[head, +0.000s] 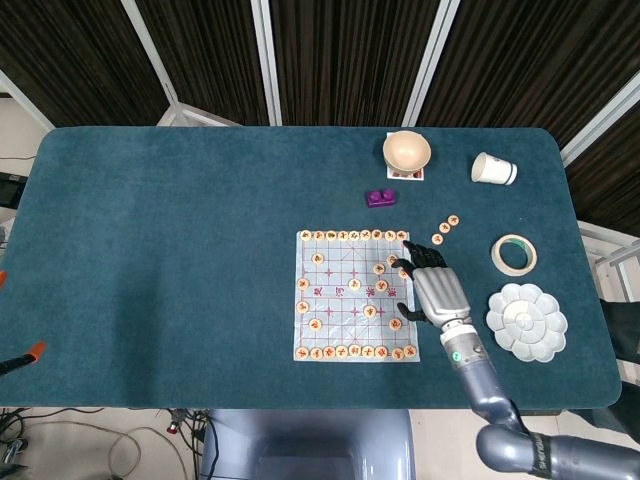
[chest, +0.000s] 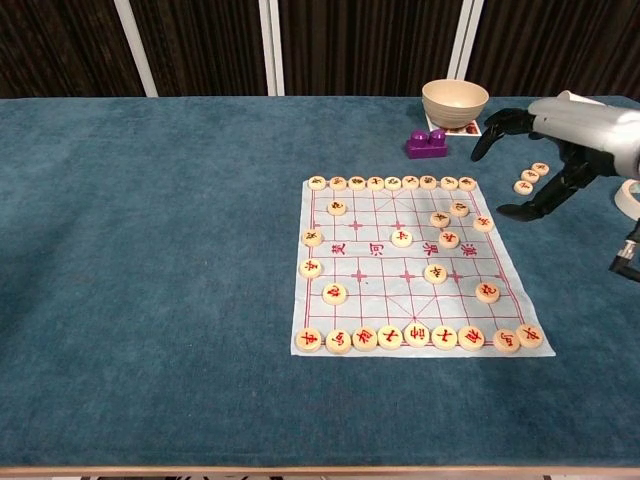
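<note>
My right hand (head: 432, 290) hovers with its fingers spread, holding nothing, over the right edge of the thin paper chess board (head: 354, 294), right of centre on the fuzzy teal counter (head: 170, 250). Round cream discs (head: 380, 269) lie by my fingertips; further up sits a smooth bowl (head: 406, 151).

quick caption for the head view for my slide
Right hand, fingers apart and holding nothing, over the right edge of a xiangqi board, flower-shaped white dish beside it.
</note>
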